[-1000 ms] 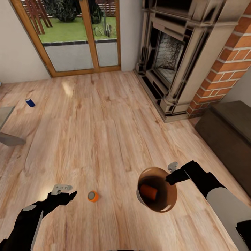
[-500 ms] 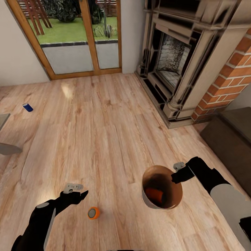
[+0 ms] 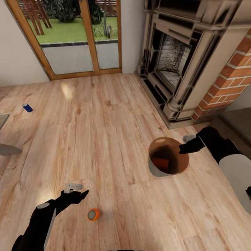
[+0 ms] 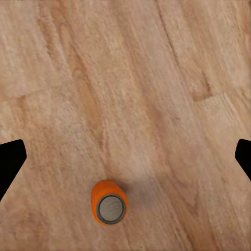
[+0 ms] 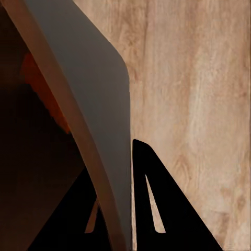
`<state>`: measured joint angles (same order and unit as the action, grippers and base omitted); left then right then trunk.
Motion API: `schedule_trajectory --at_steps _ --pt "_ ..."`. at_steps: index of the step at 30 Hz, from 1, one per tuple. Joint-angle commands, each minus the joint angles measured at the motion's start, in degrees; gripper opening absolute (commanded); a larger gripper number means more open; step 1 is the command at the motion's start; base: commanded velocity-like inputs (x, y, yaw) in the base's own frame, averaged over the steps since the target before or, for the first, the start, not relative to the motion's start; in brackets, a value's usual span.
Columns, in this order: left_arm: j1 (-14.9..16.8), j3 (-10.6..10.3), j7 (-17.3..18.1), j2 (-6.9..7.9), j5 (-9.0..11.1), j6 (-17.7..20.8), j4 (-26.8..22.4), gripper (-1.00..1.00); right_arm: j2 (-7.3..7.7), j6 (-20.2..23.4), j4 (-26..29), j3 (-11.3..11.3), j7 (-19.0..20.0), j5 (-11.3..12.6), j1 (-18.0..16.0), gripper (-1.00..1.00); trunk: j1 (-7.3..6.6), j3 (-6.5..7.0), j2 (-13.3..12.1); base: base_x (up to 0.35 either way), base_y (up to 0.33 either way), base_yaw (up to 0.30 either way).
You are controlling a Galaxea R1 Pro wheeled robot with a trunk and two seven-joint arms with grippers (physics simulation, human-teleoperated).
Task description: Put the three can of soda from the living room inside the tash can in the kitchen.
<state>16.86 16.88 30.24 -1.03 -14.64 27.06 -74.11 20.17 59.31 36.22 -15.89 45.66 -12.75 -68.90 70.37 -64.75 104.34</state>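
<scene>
An orange can of soda (image 3: 93, 214) stands upright on the wood floor, just right of and nearer than my left gripper (image 3: 81, 191). In the left wrist view that can (image 4: 109, 202) sits below the open gripper (image 4: 125, 157), whose fingertips (image 4: 10, 162) are spread wide with nothing between them. My right gripper (image 3: 182, 149) is shut on the rim of the tash can (image 3: 154, 169), held tilted above the floor. A second orange can (image 3: 160, 162) lies inside it, also seen past the bin's grey wall (image 5: 89, 104) as an orange can (image 5: 42, 89). A blue can (image 3: 27, 107) lies far left.
A stone fireplace (image 3: 170, 59) and a brick wall (image 3: 226, 69) stand at the back right. A dark cabinet (image 3: 240, 120) is behind my right arm. Glass doors (image 3: 76, 35) are at the back, and a grey furniture corner (image 3: 7, 149) juts in from the left.
My right arm has carried the tash can up and away to the right. The camera shifted a little at first; the left arm has held still since then.
</scene>
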Motion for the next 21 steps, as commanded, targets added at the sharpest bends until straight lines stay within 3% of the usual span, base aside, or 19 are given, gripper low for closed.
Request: schedule_trajectory --at_steps 1,9,14,21 --pt "0.00 0.02 0.00 0.01 -0.01 -0.10 0.02 1.00 0.11 0.69 -0.09 -0.16 0.44 0.85 -0.71 -1.00 0.22 -0.19 0.40 0.000 0.000 0.000" --pt "0.01 0.06 -0.01 0.02 -0.41 -1.62 0.23 1.00 3.13 0.69 -2.26 -0.29 1.21 0.80 -10.44 -1.00 1.98 -2.04 3.61 0.000 0.000 0.000" --pt "0.01 0.13 -0.01 0.18 -0.35 -1.94 1.99 1.00 3.64 0.69 -10.02 -0.55 1.23 0.39 -17.01 -1.00 3.08 -3.36 5.61 0.000 0.000 0.000" --pt "0.01 0.21 -0.01 0.25 -0.57 -1.95 6.28 1.00 3.53 0.69 -12.76 -1.79 1.26 -2.55 -19.16 -1.00 4.61 -5.23 8.42 0.000 0.000 0.000"
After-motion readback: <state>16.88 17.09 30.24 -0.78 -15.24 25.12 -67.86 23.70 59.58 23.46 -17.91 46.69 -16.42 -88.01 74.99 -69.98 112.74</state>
